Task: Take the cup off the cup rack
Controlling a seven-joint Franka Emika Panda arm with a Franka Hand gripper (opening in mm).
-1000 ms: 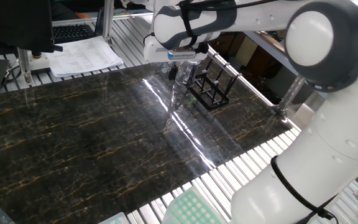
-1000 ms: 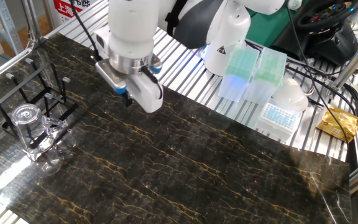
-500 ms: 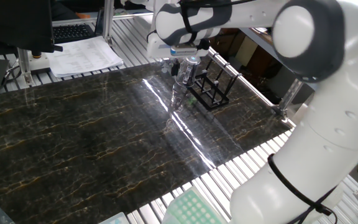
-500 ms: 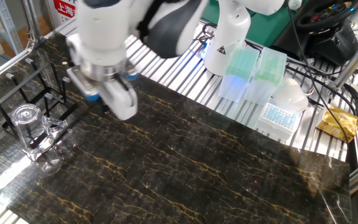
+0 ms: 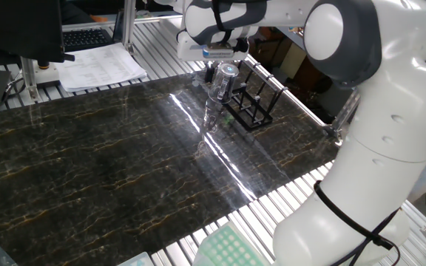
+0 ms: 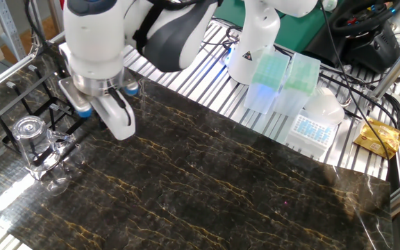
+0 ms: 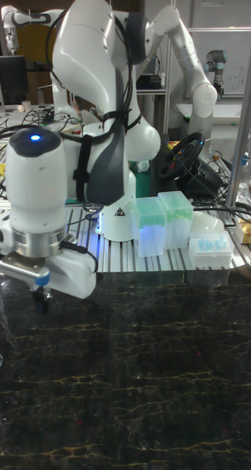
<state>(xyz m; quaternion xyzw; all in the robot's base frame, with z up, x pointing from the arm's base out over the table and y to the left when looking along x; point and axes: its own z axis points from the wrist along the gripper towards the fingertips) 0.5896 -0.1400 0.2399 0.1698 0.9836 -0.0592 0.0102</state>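
Note:
The cup [image 6: 30, 139] is a clear glass with a round rim, standing at the near end of the cup rack [image 6: 51, 97], a black thin-barred frame on the dark marble table. In one fixed view the cup [image 5: 224, 80] sits at the left end of the rack [image 5: 251, 107]. My gripper [image 6: 89, 115] hangs just right of the cup, over the rack's side, apart from the glass. Its hand [image 5: 207, 50] is close behind and above the cup. The tall fixed view shows only a dark finger stub under the gripper [image 7: 40, 299]; the gap between the fingers does not show.
Green pipette-tip boxes [image 6: 273, 76] and a white box [image 6: 312, 126] stand on the slatted bench behind the table. A yellow packet [image 6: 379, 136] lies at far right. Papers [image 5: 100, 69] and a keyboard sit beyond the table's far edge. A metal post [image 6: 4, 28] rises near the rack.
The arm has swung from over the table toward the rack and now hangs beside the cup. Cup and rack have not moved.

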